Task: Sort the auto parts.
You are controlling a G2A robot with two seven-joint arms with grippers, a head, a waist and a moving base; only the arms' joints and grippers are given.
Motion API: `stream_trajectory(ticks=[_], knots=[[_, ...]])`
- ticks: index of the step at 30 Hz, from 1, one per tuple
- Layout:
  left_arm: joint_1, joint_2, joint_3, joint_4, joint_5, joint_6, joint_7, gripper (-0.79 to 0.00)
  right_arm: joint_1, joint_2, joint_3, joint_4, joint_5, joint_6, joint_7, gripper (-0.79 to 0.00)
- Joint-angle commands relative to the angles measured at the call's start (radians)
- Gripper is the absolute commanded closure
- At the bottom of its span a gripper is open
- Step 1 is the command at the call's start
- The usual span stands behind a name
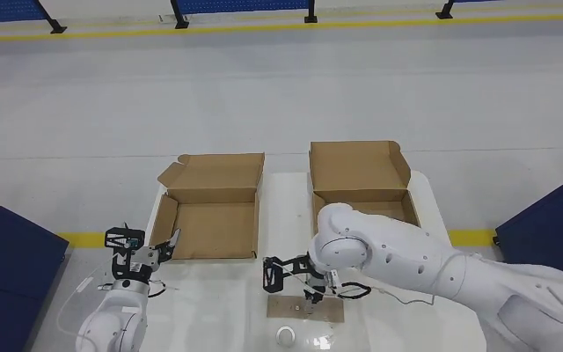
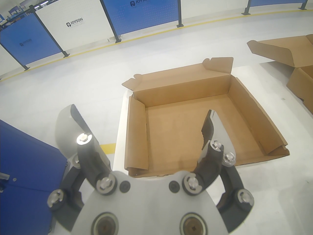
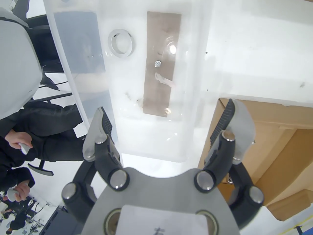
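The ring lies just beside the brown card. It looks light, hard, maybe slippery; pinch its rim. Fingers of the left gripper and right gripper are spread, empty.

You will find the box is matt cardboard, the tray glossy clear plastic, the ring smooth shiny metal.

Industrial hall, factory-floor type. Wide pale grey floor marked off by yellow line. Work area fenced by blue and white panels on black posts. Open cardboard boxes set out on white table.
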Motion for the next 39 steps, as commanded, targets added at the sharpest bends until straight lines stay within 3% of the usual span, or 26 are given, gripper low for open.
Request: stream_trajectory(ticks=[1, 10, 25, 35, 39], knots=[[0.0, 0.0, 0.0, 0.0, 0.0, 0.0, 0.0, -0.785, 0.001, 0.0, 0.0, 0.001, -0.001, 0.001, 0.001, -0.785], [0.0, 0.0, 0.0, 0.0, 0.0, 0.0, 0.0, -0.785, -0.034, -0.007, 0.0, -0.016, -0.044, -0.009, -0.01, -0.785], [0.0, 0.0, 0.0, 0.0, 0.0, 0.0, 0.0, -0.785, -0.123, -0.109, 0.0, 0.068, -0.119, 0.002, 0.002, -0.785], [0.0, 0.0, 0.0, 0.0, 0.0, 0.0, 0.0, -0.785, -0.126, -0.111, 0.0, 0.069, -0.124, 0.001, 0.001, -0.785], [0.0, 0.0, 0.0, 0.0, 0.0, 0.0, 0.0, -0.785, -0.139, -0.11, 0.01, 0.069, -0.179, 0.031, -0.05, -0.785]])
